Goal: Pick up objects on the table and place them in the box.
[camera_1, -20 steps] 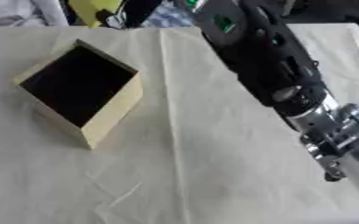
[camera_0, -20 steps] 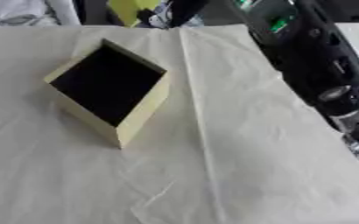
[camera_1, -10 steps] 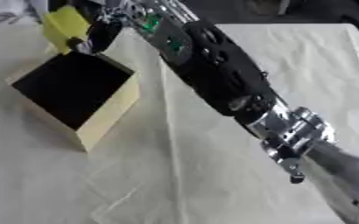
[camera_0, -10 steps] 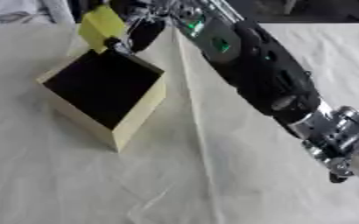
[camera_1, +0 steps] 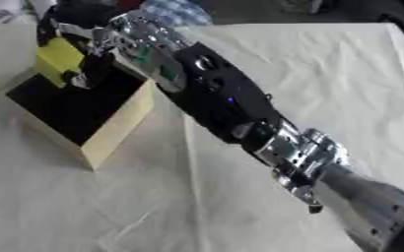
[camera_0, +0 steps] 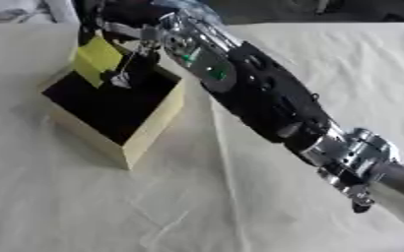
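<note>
A pale wooden box with a black inside stands on the white cloth at the left. My right arm reaches across from the lower right, and my right hand hangs over the box's far corner. Its fingers are curled round a yellow object, held just above the box opening. The left hand shows in neither view.
A wrinkled white cloth covers the table. Dark shapes and a pale bundle lie beyond the table's far edge. My right forearm crosses the middle of the table diagonally.
My right hand has carried the yellow object from beyond the table's far edge leftward and down until it hangs over the box opening. The arm now stretches further across the table.
</note>
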Robot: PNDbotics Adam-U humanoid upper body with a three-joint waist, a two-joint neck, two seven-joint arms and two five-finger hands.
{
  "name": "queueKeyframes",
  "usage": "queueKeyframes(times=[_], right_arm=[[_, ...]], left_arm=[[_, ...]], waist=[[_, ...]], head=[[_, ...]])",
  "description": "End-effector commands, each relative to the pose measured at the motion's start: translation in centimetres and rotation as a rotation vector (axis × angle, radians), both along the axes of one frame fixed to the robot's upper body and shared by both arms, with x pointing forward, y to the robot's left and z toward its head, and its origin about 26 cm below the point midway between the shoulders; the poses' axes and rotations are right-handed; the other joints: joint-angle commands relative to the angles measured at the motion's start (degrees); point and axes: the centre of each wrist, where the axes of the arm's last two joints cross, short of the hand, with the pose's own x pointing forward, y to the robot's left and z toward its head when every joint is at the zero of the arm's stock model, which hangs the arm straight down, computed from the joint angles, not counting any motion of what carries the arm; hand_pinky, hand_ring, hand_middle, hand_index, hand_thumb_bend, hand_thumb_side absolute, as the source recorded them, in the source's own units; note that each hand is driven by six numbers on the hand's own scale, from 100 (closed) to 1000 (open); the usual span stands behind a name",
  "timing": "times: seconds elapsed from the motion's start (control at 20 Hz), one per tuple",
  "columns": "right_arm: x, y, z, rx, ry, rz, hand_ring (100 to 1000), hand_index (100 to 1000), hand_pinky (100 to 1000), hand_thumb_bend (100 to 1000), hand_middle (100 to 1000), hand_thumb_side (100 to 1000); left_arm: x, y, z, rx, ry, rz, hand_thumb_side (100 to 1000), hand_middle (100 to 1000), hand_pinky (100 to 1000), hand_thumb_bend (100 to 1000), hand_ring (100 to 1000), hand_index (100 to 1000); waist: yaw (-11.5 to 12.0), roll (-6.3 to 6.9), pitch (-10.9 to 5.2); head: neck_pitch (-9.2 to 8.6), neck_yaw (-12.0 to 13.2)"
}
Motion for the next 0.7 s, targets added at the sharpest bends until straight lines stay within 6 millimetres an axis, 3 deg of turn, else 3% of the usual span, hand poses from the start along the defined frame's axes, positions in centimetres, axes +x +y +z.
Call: queueKeyframes(times=[0.05, 0.15, 0.3, 0.45, 0.7], right_arm=[[-0.12, 0.26, 0.41, -0.039, -0.02, 0.005, 659, 642, 620, 100, 535, 100], [-0.15, 0.35, 0.24, -0.059, -0.017, 0.003, 691, 679, 650, 100, 559, 132], [-0.41, 0.4, 0.3, -0.091, -0.031, -0.002, 757, 780, 688, 265, 652, 221], [-0.75, 0.33, 0.64, -0.112, -0.062, -0.014, 799, 835, 728, 349, 731, 338], [-1.09, 0.04, 1.15, -0.113, -0.091, -0.025, 804, 840, 739, 368, 742, 369]], left_arm=[[-0.27, -0.03, 0.73, 0.01, -0.03, -0.008, 705, 835, 717, 100, 782, 697], [-0.28, -0.03, 0.7, 0.012, -0.028, -0.007, 706, 835, 707, 100, 782, 697], [-0.29, -0.02, 0.67, 0.014, -0.028, -0.007, 706, 835, 699, 100, 781, 697], [-0.3, 0.03, 0.64, 0.013, -0.028, -0.008, 707, 835, 707, 100, 781, 697], [-0.32, 0.1, 0.54, 0.016, -0.025, -0.006, 708, 835, 711, 100, 782, 696]], waist=[[0.0, 0.34, -0.91], [-0.1, 0.33, -0.91], [-0.3, 0.35, -0.89], [-0.5, 0.41, -0.92], [-0.8, 0.51, -1.05]], head=[[-0.75, 0.1], [-0.73, 0.1], [-0.63, 0.1], [-0.49, 0.3], [-0.46, 0.4]])
